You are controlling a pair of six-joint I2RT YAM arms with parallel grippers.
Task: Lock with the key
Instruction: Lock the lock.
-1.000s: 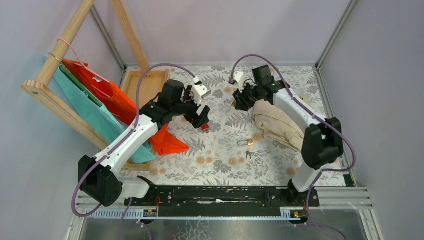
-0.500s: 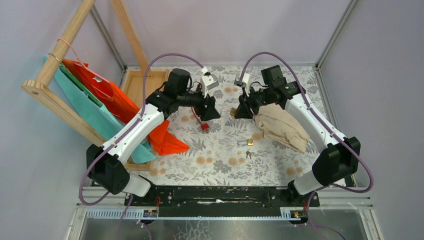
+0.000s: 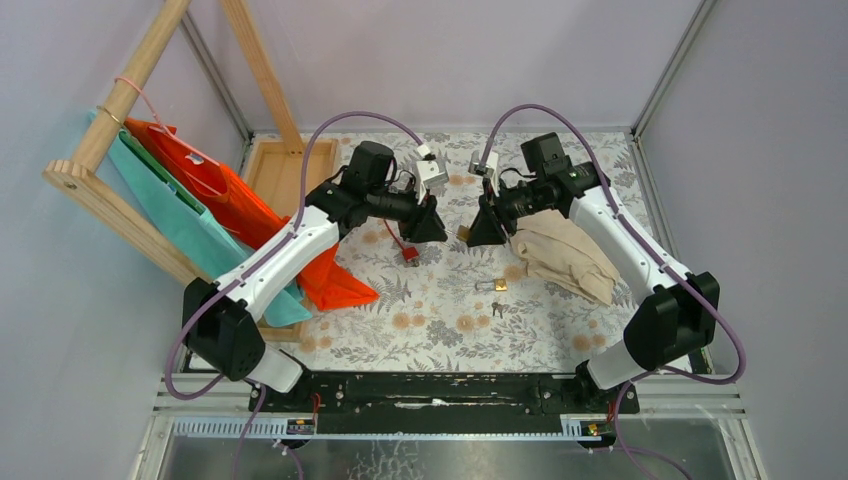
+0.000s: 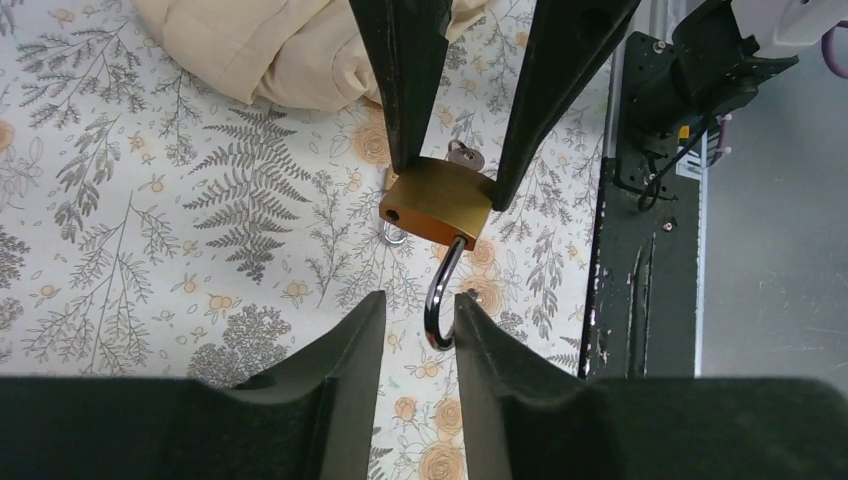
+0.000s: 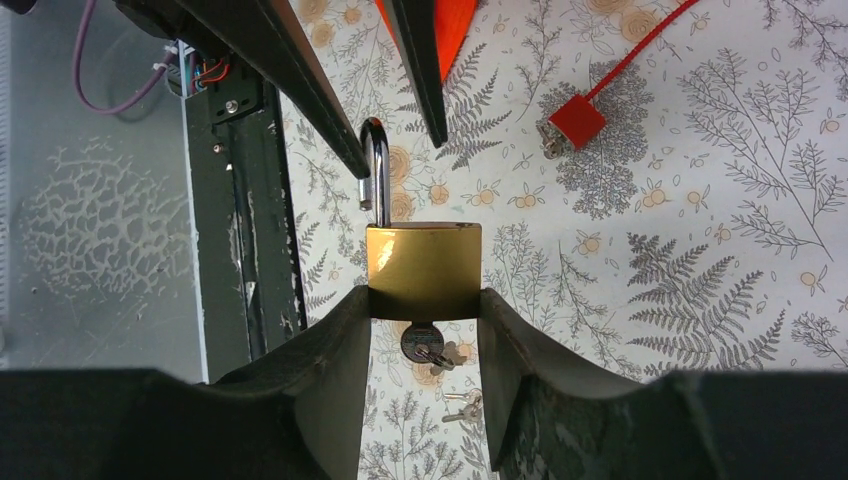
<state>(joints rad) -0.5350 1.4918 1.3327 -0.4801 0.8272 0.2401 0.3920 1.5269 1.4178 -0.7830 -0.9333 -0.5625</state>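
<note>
My right gripper [image 5: 424, 300] is shut on a brass padlock [image 5: 423, 268] held in the air. A key [image 5: 422, 343] sits in its underside and its steel shackle [image 5: 376, 170] stands open. My left gripper [image 4: 420, 300] faces it, jaws on either side of the shackle [image 4: 437, 300]. The bend touches one finger and a gap shows at the other. The red lock [image 5: 577, 122] with its thin red cable [image 5: 640, 45] lies on the table [image 3: 440, 330] below the left gripper [image 3: 432, 232], touched by neither.
A small brass padlock [image 3: 499, 285] and loose keys [image 3: 497, 308] lie mid-table. A beige cloth [image 3: 560, 255] is under the right arm. An orange bag [image 3: 330, 280], a wooden tray [image 3: 285, 170] and a wooden rack [image 3: 120, 110] stand at the left.
Both arms swung toward the middle and now face each other. The left jaws narrowed around the brass padlock's shackle. The right gripper kept its hold.
</note>
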